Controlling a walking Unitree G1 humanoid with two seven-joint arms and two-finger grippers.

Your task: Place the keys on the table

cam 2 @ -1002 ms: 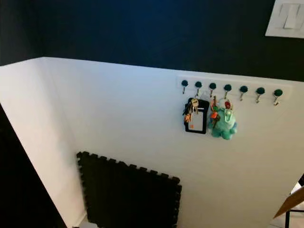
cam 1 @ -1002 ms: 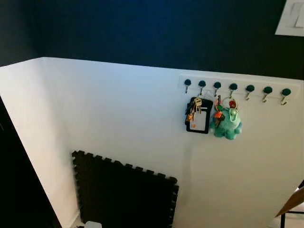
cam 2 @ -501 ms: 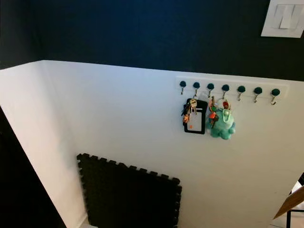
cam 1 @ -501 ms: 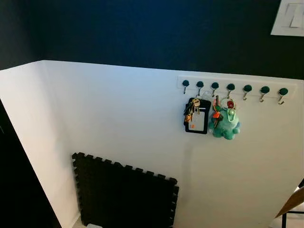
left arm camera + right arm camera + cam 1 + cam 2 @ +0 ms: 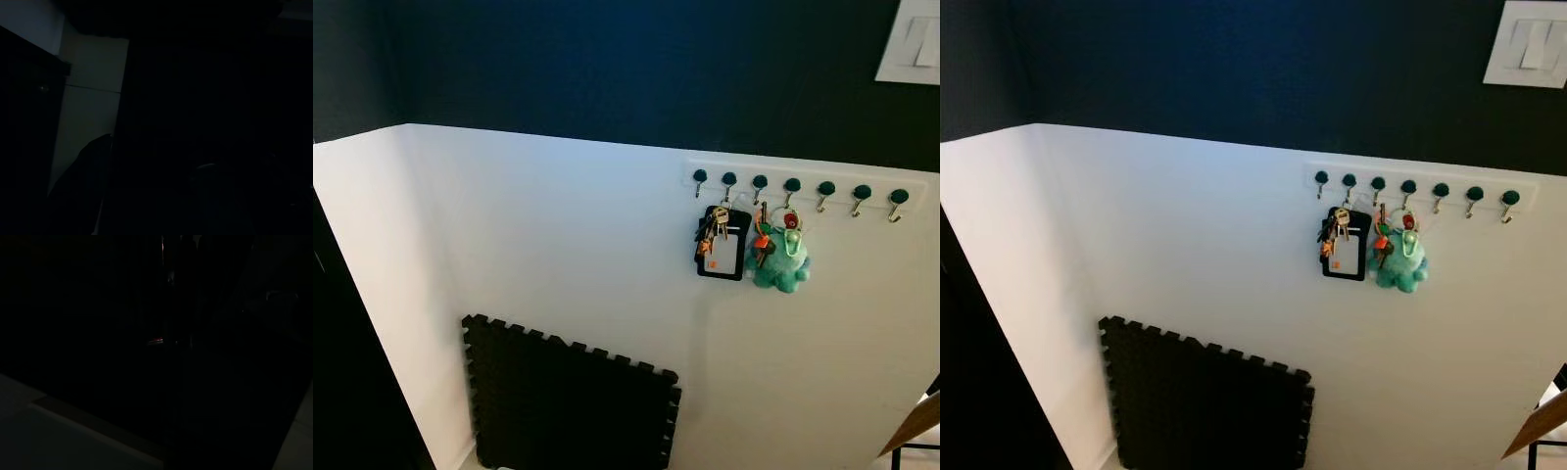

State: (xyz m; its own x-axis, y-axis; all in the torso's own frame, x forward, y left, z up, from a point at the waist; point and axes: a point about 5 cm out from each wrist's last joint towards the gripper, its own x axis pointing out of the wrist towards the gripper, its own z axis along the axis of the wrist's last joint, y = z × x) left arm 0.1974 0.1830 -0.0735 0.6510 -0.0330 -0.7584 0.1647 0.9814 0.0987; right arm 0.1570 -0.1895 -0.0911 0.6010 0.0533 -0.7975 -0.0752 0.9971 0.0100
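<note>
The keys (image 5: 712, 227) hung on the hook rail (image 5: 803, 183), a white strip with seven dark-capped hooks fixed to the wall along the upper edge of the white lower panel (image 5: 558, 255). This bunch dangled from the second hook counting from the rail's left end, a few metal keys with an orange tag among them. Directly behind it, touching, hung a black card holder (image 5: 726, 255) with a pale card in its window. Just beside, on the third and fourth hooks, hung a second bunch with a red and an orange tag, tied to a teal plush toy (image 5: 781, 264). The plush lay against the wall, touching or nearly touching the card holder's right side. The three hooks toward the rail's right end carried nothing.

Above the rail the wall was dark navy (image 5: 607, 69). A white light switch plate (image 5: 911, 47) sat on it near the top right corner of the head views. Below and left of the hooks, a black foam mat (image 5: 570, 403) with interlocking toothed edges leaned upright against the white panel. A brown edge of a wooden table showed at the lower right.

Both wrist views were very dark. The left one gave a pale vertical panel (image 5: 90, 107) beside black shapes. Whether the grippers were open or closed could not be told.
</note>
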